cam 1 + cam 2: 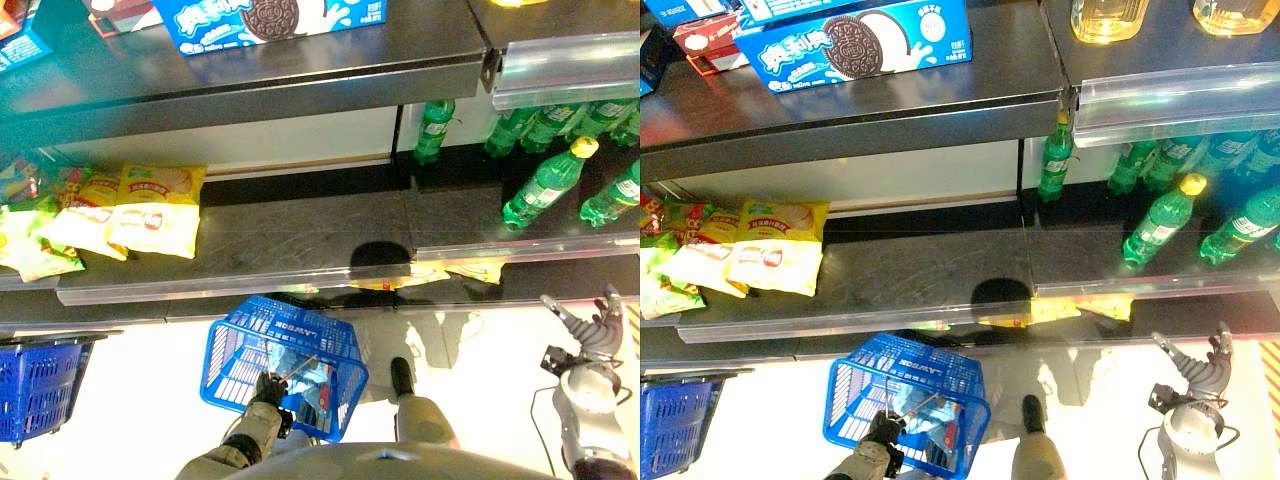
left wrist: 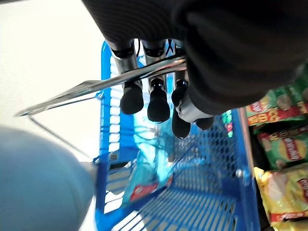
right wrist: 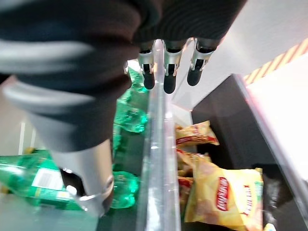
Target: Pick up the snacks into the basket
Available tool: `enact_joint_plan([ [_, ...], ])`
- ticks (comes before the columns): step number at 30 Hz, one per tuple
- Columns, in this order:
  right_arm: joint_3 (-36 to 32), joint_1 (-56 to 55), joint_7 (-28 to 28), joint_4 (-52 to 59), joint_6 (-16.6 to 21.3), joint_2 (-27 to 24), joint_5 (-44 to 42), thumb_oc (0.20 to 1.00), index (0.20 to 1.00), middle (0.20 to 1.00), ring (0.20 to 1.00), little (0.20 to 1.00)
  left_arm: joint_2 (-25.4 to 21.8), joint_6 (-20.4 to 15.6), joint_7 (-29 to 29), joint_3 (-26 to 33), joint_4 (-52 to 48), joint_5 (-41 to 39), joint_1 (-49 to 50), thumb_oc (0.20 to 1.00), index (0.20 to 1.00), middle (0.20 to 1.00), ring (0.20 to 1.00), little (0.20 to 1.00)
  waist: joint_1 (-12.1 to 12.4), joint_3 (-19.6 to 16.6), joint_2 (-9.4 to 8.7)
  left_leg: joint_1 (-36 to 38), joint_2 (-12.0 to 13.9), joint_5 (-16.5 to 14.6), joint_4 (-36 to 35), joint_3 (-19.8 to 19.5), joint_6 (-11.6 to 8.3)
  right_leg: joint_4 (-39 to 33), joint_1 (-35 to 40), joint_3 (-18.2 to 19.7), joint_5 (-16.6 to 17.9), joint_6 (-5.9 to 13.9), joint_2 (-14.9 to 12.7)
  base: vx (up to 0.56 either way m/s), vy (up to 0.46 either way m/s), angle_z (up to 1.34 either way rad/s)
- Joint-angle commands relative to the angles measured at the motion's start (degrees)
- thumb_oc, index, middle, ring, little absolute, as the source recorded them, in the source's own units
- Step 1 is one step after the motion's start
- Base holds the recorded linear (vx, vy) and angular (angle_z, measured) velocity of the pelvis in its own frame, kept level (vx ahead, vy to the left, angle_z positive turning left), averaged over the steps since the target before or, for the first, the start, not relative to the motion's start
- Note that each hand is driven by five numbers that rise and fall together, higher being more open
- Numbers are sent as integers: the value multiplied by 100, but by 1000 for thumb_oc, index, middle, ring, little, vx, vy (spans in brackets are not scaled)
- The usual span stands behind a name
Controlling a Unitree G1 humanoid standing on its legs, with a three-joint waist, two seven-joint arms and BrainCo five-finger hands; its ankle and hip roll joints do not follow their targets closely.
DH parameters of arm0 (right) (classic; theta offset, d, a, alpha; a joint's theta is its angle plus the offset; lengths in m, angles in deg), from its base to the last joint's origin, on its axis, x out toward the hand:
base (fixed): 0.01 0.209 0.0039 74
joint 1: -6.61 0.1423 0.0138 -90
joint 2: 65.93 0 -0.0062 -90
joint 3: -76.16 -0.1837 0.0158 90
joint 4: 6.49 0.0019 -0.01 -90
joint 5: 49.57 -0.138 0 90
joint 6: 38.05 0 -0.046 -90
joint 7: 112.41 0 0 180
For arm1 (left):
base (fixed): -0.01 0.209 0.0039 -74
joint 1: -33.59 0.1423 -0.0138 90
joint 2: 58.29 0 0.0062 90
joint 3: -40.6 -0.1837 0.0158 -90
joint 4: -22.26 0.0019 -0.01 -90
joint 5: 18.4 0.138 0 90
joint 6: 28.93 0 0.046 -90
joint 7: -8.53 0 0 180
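A blue plastic mesh basket (image 1: 283, 362) is held by its metal wire handle (image 2: 103, 85), the left hand (image 1: 268, 389) clenched round it. One blue snack bag (image 2: 144, 171) lies inside. Yellow snack bags (image 1: 158, 208) rest on the dark shelf (image 1: 290, 245) above the basket. The right hand (image 1: 594, 325), right of the basket, is relaxed and empty.

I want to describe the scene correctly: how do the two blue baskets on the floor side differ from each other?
The near basket hangs by its metal handle from the left hand, whose fingers curl round the handle; the other basket, further to the robot's left, is touched by neither hand. The near basket holds a blue packet; in the other basket no contents can be made out. Both are blue with slotted walls.
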Motion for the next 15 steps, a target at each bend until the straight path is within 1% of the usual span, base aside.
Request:
enact_joint_plan([
  [1, -405, 474, 237, 93, 283, -165, -104, 1000, 1000, 1000, 1000, 1000, -308, -13, -101, 86, 278, 26, -133, 200, 200, 200, 200, 200, 97, 55, -386, -138, -304, -49, 2, 41, 210, 294, -97, 84, -303, 170, -11, -24, 26, -6],
  [2, -405, 475, 237, 91, 284, -166, -104, 1000, 1000, 1000, 1000, 1000, -307, -13, -101, 87, 278, 27, -134, 200, 200, 200, 200, 200, 99, 54, -386, -139, -304, -49, 2, 42, 210, 294, -99, 85, -302, 170, -11, -23, 28, -13],
  [3, -420, 757, 302, -95, 255, -407, -99, 1000, 1000, 1000, 1000, 1000, -349, -29, -89, 30, 211, 53, -130, 200, 200, 200, 200, 200, 131, 110, -369, -180, -313, -57, 2, 63, 217, 251, -173, 126, -239, 194, -32, -28, 17, -13],
  [5, -338, 1125, 334, -288, 257, -647, -152, 1000, 1000, 1000, 1000, 1000, -353, -54, -63, -50, 178, 53, -128, 200, 200, 200, 200, 200, 187, 177, -360, -245, -323, -45, 2, 77, 225, 226, -261, 174, -173, 211, -48, -43, 8, -14],
  [6, -254, 1393, 344, -351, 242, -862, -161, 1000, 1000, 1000, 1000, 1000, -364, -69, -39, -154, 158, 70, -121, 200, 200, 200, 200, 200, 246, 231, -365, -314, -329, -27, 2, 82, 222, 189, -340, 202, -117, 225, -61, -38, 0, -17],
  [7, -247, 1416, 344, -374, 250, -879, -166, 1000, 1000, 1000, 1000, 1000, -357, -69, -39, -147, 158, 70, -130, 200, 200, 200, 200, 200, 251, 227, -358, -327, -329, -26, 2, 92, 223, 188, -357, 212, -110, 225, -60, -42, -1, -15],
  [12, 97, 2247, 322, -632, 209, -1590, -197, 1000, 1000, 1000, 1000, 1000, -408, -118, 12, -505, 11, 187, -150, 200, 200, 200, 200, 200, 412, 392, -334, -541, -348, 56, 2, 82, 201, 107, -571, 243, 38, 257, -98, -49, -13, -8],
  [15, 317, 2635, 289, -745, 166, -1876, -227, 1000, 1000, 1000, 1000, 1000, -432, -132, 9, -581, -49, 130, -156, 200, 200, 200, 200, 200, 477, 471, -311, -639, -356, 113, 2, 74, 188, 98, -660, 238, 79, 262, -99, -46, -11, 0],
])
